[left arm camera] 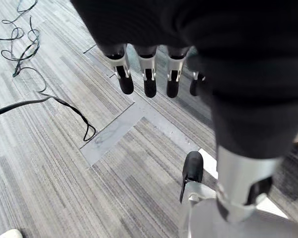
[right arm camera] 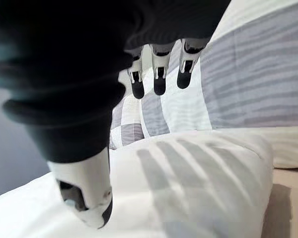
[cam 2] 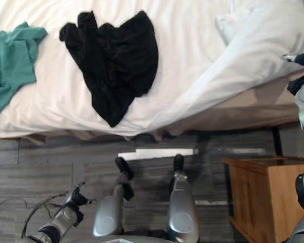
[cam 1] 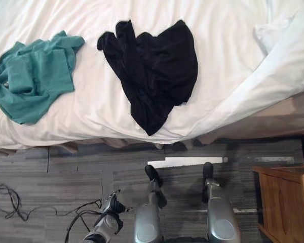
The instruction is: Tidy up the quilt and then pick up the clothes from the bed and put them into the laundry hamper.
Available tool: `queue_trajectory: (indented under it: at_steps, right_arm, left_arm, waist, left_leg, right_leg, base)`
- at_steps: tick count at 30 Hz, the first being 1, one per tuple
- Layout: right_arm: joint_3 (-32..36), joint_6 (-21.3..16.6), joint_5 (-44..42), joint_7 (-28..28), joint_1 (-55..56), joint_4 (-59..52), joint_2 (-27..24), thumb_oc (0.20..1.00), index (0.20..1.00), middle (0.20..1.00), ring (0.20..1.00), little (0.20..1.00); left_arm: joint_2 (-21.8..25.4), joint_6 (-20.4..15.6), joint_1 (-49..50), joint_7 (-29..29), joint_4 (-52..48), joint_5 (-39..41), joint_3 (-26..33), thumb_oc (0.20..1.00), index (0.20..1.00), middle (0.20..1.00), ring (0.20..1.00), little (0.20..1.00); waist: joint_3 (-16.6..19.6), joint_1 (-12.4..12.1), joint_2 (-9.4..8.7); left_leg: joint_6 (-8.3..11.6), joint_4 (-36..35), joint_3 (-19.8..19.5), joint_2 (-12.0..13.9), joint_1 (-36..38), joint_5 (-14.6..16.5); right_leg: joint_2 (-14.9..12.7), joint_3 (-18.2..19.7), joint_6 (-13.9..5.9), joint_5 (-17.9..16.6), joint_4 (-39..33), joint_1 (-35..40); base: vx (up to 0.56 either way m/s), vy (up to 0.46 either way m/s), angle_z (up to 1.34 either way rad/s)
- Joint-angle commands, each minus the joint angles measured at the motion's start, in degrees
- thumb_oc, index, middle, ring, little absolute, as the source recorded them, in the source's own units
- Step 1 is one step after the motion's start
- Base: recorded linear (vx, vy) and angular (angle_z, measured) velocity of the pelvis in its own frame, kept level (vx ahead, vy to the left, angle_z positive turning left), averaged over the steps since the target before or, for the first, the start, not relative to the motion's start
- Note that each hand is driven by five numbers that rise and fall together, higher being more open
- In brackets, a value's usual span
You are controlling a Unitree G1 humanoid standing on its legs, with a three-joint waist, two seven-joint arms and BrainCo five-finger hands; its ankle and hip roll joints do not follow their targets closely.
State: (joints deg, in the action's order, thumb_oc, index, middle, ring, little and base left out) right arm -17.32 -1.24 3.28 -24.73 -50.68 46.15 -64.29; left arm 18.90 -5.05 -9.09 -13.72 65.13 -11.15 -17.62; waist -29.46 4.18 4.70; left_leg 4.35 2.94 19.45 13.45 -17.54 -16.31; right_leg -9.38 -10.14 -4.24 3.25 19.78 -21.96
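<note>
Bed: the white quilt (cam 1: 157, 20) covers the mattress, rumpled toward the robot's right, where a folded-back corner (cam 2: 253, 61) hangs over the bed edge.
Black clothes: a crumpled black garment (cam 1: 154, 71) lies mid-bed on the quilt, its lower tip reaching close to the near edge.
Green clothes: a teal garment (cam 1: 33, 76) sits bunched on the quilt to the robot's left, well apart from the black one.
Left hand: the left hand (left arm camera: 149, 79) hangs low over the grey plank floor (left arm camera: 49, 163), fingers (left arm camera: 125, 82) straight and relaxed, nothing in it; from the head it shows at lower left (cam 1: 111, 205).
Right hand: the right hand (right arm camera: 159, 74) is up by the quilt's raised corner, fingers (right arm camera: 138, 84) extended, thumb (right arm camera: 87, 198) apart from them and low over the white fabric, gripping nothing that can be seen; whether the thumb touches the cloth is unclear.
Nightstand: a wooden nightstand (cam 2: 263, 197) stands on the floor, right of the robot, beside the bed.
</note>
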Motion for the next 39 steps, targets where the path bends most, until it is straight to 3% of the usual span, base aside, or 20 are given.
queue_trajectory:
  at_steps: [1,2,3,4,5,6,8,13,15,18,19,23,24,25,32,39]
  right_arm:
    - [-4.1,-4.2,-7.5,1.5,-8.0,-3.7,-1.2,1.0,1.0,1.0,1.0,1.0]
    - [-6.3,-5.5,-10.1,3.1,-9.0,-3.4,-1.0,1.0,1.0,1.0,1.0,1.0]
    - [-6.3,-6.1,-12.1,4.5,-8.9,-3.4,-1.7,1.0,1.0,1.0,1.0,1.0]
    - [-7.0,-6.8,-16.5,7.5,-9.4,-5.1,-1.6,0.366,0.366,0.366,0.366,0.366]
    - [-7.5,-8.8,-20.8,10.7,-9.0,-6.8,-0.8,0.2,0.2,0.2,0.2,0.2]
    - [-7.4,-8.8,-20.8,10.7,-9.1,-6.8,-0.8,0.2,0.2,0.2,0.2,0.2]
    - [-6.8,-9.8,-30.4,19.0,-5.8,-10.3,-2.7,0.2,0.2,0.2,0.2,0.2]
    - [-9.9,-9.6,-31.5,27.4,-0.4,-9.0,-3.0,0.2,0.2,0.2,0.2,0.2]
    - [-9.5,-9.1,-28.1,27.4,2.9,-4.2,-2.0,0.2,0.2,0.2,0.2,0.2]
    - [6.1,-8.3,-24.2,20.4,17.7,-0.2,4.3,0.2,0.2,0.2,0.2,0.2]
    - [13.4,-7.0,-19.6,16.0,25.3,-0.8,7.1,1.0,1.0,1.0,1.0,1.0]
    - [28.3,-2.4,1.6,7.5,45.5,-10.7,11.7,1.0,1.0,1.0,1.0,1.0]
    - [28.4,-2.4,1.6,7.5,45.7,-10.8,11.7,1.0,1.0,1.0,1.0,1.0]
    - [34.2,0.2,13.3,5.6,55.9,-17.3,14.0,1.0,1.0,1.0,1.0,1.0]
    - [44.4,4.6,17.7,1.1,68.6,-27.1,25.6,1.0,1.0,1.0,1.0,1.0]
    - [51.0,5.3,17.3,-4.1,65.2,-35.0,23.3,1.0,1.0,1.0,1.0,1.0]
  left_arm:
    - [2.7,-0.5,-1.9,-1.5,0.6,5.4,-0.8,1.0,1.0,1.0,1.0,1.0]
    - [2.6,-0.4,-1.7,-1.1,1.6,5.5,-1.2,1.0,1.0,1.0,1.0,1.0]
    - [2.3,-0.5,-1.7,-0.7,2.3,5.6,-1.2,1.0,1.0,1.0,1.0,1.0]
    - [3.2,-0.6,-1.5,0.0,1.7,5.6,-1.3,1.0,1.0,1.0,1.0,1.0]
    - [3.6,-1.0,-1.1,0.4,1.8,5.4,-1.3,1.0,1.0,1.0,1.0,1.0]
    - [3.6,-1.0,-1.2,0.4,1.8,5.4,-1.3,1.0,1.0,1.0,1.0,1.0]
    - [4.7,-1.6,-2.0,2.8,1.3,3.5,-2.8,1.0,1.0,1.0,1.0,1.0]
    - [5.5,-2.3,-2.0,5.4,1.4,1.3,-3.2,1.0,1.0,1.0,1.0,1.0]
    - [5.2,-2.3,-2.6,6.1,2.0,0.2,-4.5,1.0,1.0,1.0,1.0,1.0]
    - [2.8,-1.6,-3.3,5.3,2.6,0.5,-4.6,1.0,1.0,1.0,1.0,1.0]
    - [1.7,-0.8,-2.5,5.0,2.9,0.8,-3.3,1.0,1.0,1.0,1.0,1.0]
    - [0.5,1.1,1.3,4.5,3.4,-0.6,1.3,1.0,1.0,1.0,1.0,1.0]
    - [0.5,1.1,1.3,4.5,3.4,-0.6,1.3,1.0,1.0,1.0,1.0,1.0]
    - [-0.5,1.7,4.1,4.3,3.8,-1.6,4.5,1.0,1.0,1.0,1.0,1.0]
    - [-3.2,3.9,10.0,4.1,6.5,-0.2,10.3,1.0,1.0,1.0,1.0,1.0]
    - [-3.4,4.2,10.4,5.1,7.5,-1.0,9.9,1.0,1.0,1.0,1.0,1.0]
  waist:
    - [-0.3,-2.3,-5.65]
    - [-0.3,-2.9,-5.18]
    - [-0.3,-2.0,-4.94]
    - [-0.3,-2.4,-4.99]
    - [-0.3,-3.1,-5.59]
    - [-0.3,-3.1,-5.65]
    - [-0.3,-2.0,-6.11]
    - [0.1,-1.4,-6.33]
    - [0.6,-0.7,-6.46]
    - [1.6,1.4,-7.16]
    - [2.6,2.6,-7.38]
    - [6.3,4.7,-7.17]
    - [6.3,4.7,-7.16]
    - [8.3,5.9,-6.85]
    - [12.7,8.3,-7.25]
    - [13.8,8.3,-7.24]
  left_leg:
    - [5.34,4.3,-10.0,-0.9,0.9,12.1]
    - [4.91,1.5,-11.1,-1.9,1.1,12.9]
    - [5.34,-0.9,-8.2,-0.6,2.1,12.2]
    - [5.22,-1.4,-6.5,-0.6,2.8,12.1]
    - [4.99,-1.6,-8.4,-1.4,2.8,12.6]
    - [4.96,-1.6,-8.4,-1.4,2.7,12.4]
    - [5.23,-1.0,-6.1,-0.9,3.0,12.8]
    - [5.41,-0.3,-4.4,-0.3,5.1,13.0]
    - [5.41,0.1,-3.6,0.1,6.5,13.8]
    - [4.86,0.5,-2.4,-0.3,9.1,15.4]
    - [4.56,-0.3,-1.9,-0.7,10.8,16.0]
    - [3.68,-4.1,-0.7,-2.0,15.8,16.6]
    - [3.68,-4.2,-0.7,-2.0,15.8,16.6]
    - [3.3,-5.9,-0.3,-2.4,18.3,16.7]
    - [2.54,-7.9,1.6,-2.8,22.8,18.0]
    - [2.14,-7.9,2.0,-2.9,24.6,19.2]
  right_leg:
    - [0.9,1.6,-4.24,-3.4,-13.5,1.8]
    - [2.0,2.2,-4.02,-2.5,-13.1,1.2]
    - [2.3,2.0,-4.28,-2.8,-13.2,1.1]
    - [2.9,2.6,-4.41,-3.2,-12.8,0.4]
    - [3.5,3.6,-4.47,-3.2,-12.1,-1.0]
    - [3.4,3.7,-4.46,-3.4,-12.1,-1.1]
    - [2.9,3.2,-4.67,-3.1,-11.9,-0.9]
    - [2.7,3.6,-4.45,-3.2,-10.9,-0.9]
    - [2.5,3.8,-4.42,-2.9,-10.2,-0.3]
    - [1.9,4.1,-4.75,-2.7,-9.7,1.4]
    - [1.8,4.2,-4.95,-2.7,-10.4,3.0]
    - [1.7,4.7,-5.55,-3.2,-13.1,7.4]
    - [1.7,4.7,-5.55,-3.2,-13.1,7.4]
    - [1.5,4.9,-5.96,-3.5,-14.5,9.4]
    - [1.7,6.5,-6.54,-4.5,-16.5,12.5]
    - [1.8,7.5,-6.54,-3.6,-15.8,13.2]
  base:
    - [0.0,-0.02,0.32]
    - [0.0,-0.046,-0.15]
    - [0.02,-0.028,-0.42]
    - [0.02,0.031,-0.49]
    - [0.01,0.071,-0.29]
    - [-0.02,-0.002,-0.34]
    - [0.0,-0.063,-0.36]
    - [0.06,0.06,0.02]
    - [0.06,0.109,-0.07]
    - [0.06,0.133,-0.03]
    - [0.1,0.121,0.0]
    - [0.14,0.102,0.01]
    - [0.17,0.118,0.06]
    - [0.16,0.113,0.07]
    - [0.1,0.079,-0.01]
    - [0.01,0.02,-0.09]
